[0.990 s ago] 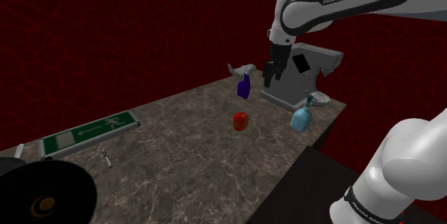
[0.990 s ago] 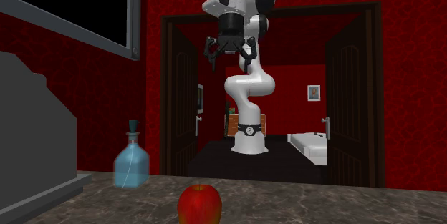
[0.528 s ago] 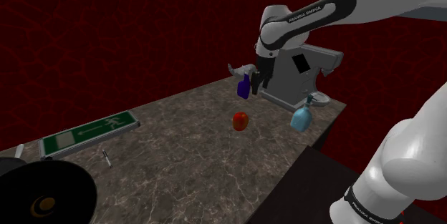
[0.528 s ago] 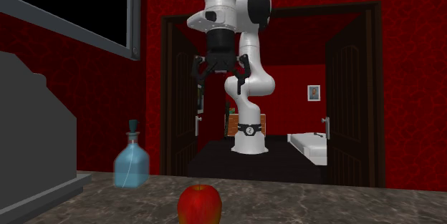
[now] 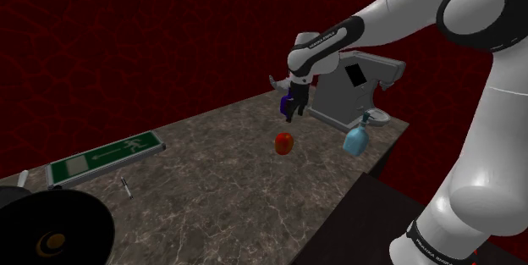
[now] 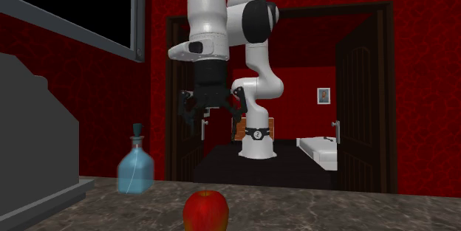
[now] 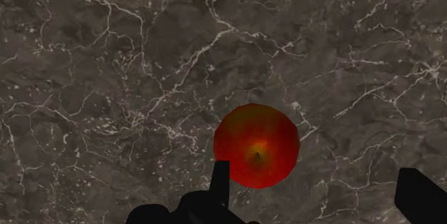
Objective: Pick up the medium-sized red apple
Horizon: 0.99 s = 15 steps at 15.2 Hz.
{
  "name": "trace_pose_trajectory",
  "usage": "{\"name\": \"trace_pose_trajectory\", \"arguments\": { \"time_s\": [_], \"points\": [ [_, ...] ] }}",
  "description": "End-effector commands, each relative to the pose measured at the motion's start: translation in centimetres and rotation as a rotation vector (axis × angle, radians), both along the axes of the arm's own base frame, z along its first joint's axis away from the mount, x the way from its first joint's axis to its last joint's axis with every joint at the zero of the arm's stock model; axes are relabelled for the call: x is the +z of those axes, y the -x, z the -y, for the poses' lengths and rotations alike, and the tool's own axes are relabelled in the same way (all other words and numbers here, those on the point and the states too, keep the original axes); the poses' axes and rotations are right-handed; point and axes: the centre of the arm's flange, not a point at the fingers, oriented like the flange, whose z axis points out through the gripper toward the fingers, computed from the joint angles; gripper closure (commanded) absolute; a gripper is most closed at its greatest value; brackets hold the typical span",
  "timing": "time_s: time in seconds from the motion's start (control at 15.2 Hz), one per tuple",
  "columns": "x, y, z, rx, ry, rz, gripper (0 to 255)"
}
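The dark veined countertop [image 5: 211, 195] spans the scene, and over it the white arm [image 5: 398, 9] holds the black gripper [image 6: 213, 119] aloft, fingers spread apart and empty. The red apple [image 7: 256, 145] sits upright near the countertop's middle, below the gripper though nearer one finger. Judged light, rigid and smooth-skinned, liable to roll or bruise, it is best pinched across its widest girth, centred between the fingers.

Dark veined marble counter [image 5: 211, 200], bearing 1 red apple [image 5: 284, 142]. In the shoulder view: near the apple's right, 1 pale blue bottle [image 5: 355, 139]; behind the apple, 1 blue spray bottle [image 5: 283, 102] and 1 grey machine [image 5: 347, 94]; well left of the apple, 1 green sign [image 5: 103, 158].
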Motion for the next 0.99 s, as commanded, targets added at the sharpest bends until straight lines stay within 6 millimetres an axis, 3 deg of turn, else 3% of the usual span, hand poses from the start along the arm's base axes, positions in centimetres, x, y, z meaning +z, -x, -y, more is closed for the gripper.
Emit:
{"name": "trace_pose_trajectory", "arguments": {
  "time_s": [0.0, 0.2, 0.79, 0.86, 0.92],
  "points": [
    [-2.2, -1.6, 0.7, 0.005, -0.012, -0.007, 0],
    [-5.3, -3.9, 1.6, 0.012, -0.028, -0.017, 0],
    [-9.3, -3.9, 1.6, 0.012, -0.028, -0.017, 0],
    [-9.3, -3.9, 1.6, 0.012, -0.028, -0.017, 255],
    [-9.3, -3.9, 1.7, 0.012, -0.028, -0.017, 255]
  ]
}}
